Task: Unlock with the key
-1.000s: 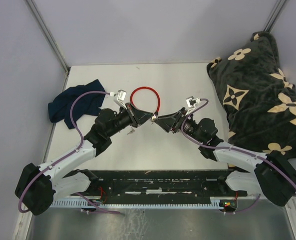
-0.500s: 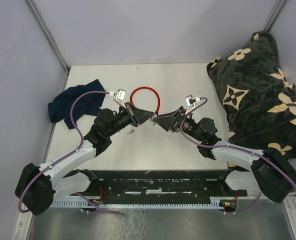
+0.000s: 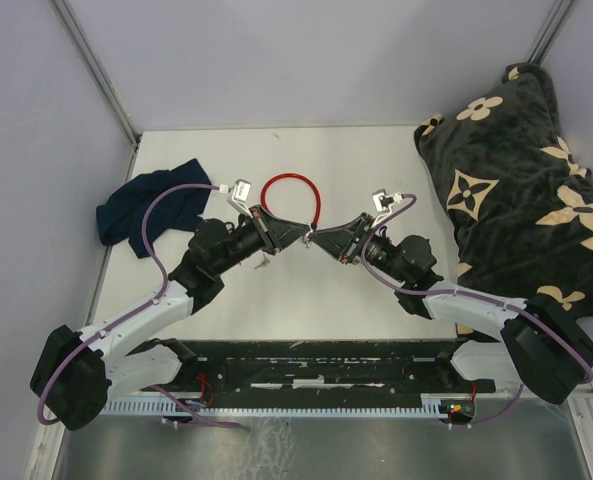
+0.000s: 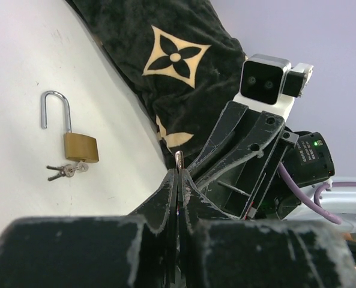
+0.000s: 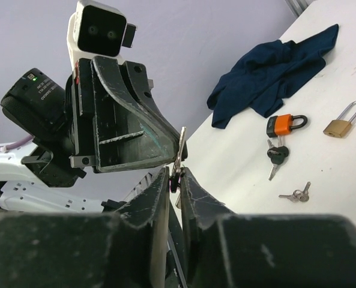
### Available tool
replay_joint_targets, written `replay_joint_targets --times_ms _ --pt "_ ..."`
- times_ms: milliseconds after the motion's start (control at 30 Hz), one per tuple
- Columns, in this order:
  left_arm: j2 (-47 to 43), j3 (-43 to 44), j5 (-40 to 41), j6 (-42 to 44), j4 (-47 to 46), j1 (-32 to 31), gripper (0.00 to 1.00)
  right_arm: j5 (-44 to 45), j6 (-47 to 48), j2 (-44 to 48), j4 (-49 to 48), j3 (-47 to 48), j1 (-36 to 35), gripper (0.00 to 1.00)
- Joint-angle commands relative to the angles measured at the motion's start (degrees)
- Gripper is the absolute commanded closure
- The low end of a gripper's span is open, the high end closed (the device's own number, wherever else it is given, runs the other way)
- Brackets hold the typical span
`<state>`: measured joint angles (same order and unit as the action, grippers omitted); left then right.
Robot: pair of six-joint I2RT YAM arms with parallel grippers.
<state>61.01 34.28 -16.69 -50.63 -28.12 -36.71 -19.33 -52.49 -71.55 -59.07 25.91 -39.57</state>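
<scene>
Both grippers meet in mid-air above the table's middle. My left gripper (image 4: pixel 178 171) is shut on a thin silver key (image 4: pixel 178 158), whose end pokes out above the fingertips. The right gripper (image 5: pixel 175 174) has closed in on the same key (image 5: pixel 180 147), its pads on both sides of the head. From above, the left gripper (image 3: pixel 301 236) and right gripper (image 3: pixel 317 241) are tip to tip. On the table lie a brass padlock (image 4: pixel 80 147) and an orange padlock (image 5: pixel 284 125). A red cable loop (image 3: pixel 291 195) lies just behind the grippers.
A black-headed key (image 5: pixel 277 155) and a small bunch of keys (image 5: pixel 296 195) lie by the padlocks. A dark blue cloth (image 3: pixel 146 208) is at the left. A black patterned blanket (image 3: pixel 521 170) fills the right side.
The right gripper's jaws have narrowed from wide apart to closed around the key's head. It has edged slightly left toward the left gripper. The left arm has stayed in place.
</scene>
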Motion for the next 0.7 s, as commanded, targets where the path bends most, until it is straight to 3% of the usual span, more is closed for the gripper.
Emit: replay_joint_targets --times_ms 0,133,300,333,433,500,567,667 --pt "0.2 -0.3 -0.6 -2.8 -4.6 0.2 0.97 -1.3 -0.3 -0.5 -4.6 2.1 0.3 0.85" --pt "0.3 -0.3 -0.7 -3.2 -5.1 0.2 0.97 -1.2 -0.5 -0.9 -4.9 1.7 0.3 0.97" --pt "0.7 -0.3 -0.5 -3.1 -4.5 0.2 0.94 -0.8 -0.7 -0.9 -5.5 1.3 0.5 0.98" --pt "0.4 -0.1 0.0 -2.5 -3.5 0.2 0.88 -0.6 -0.8 -0.8 -5.3 1.1 0.7 0.98" --pt "-0.9 1.1 3.4 0.7 2.0 0.3 0.56 -0.2 -1.2 -0.1 -3.7 0.1 2.0 0.98" --pt "-1.6 2.8 6.2 3.6 7.2 0.3 0.39 0.4 -1.1 0.8 -2.2 -1.2 3.2 0.98" --pt "-1.3 4.9 8.6 6.9 12.5 0.3 0.28 1.3 -0.9 1.8 -0.7 -2.7 4.2 0.98" --pt "1.6 9.5 11.0 12.7 22.1 0.3 0.22 2.9 0.2 3.6 1.5 -5.1 5.4 0.98"
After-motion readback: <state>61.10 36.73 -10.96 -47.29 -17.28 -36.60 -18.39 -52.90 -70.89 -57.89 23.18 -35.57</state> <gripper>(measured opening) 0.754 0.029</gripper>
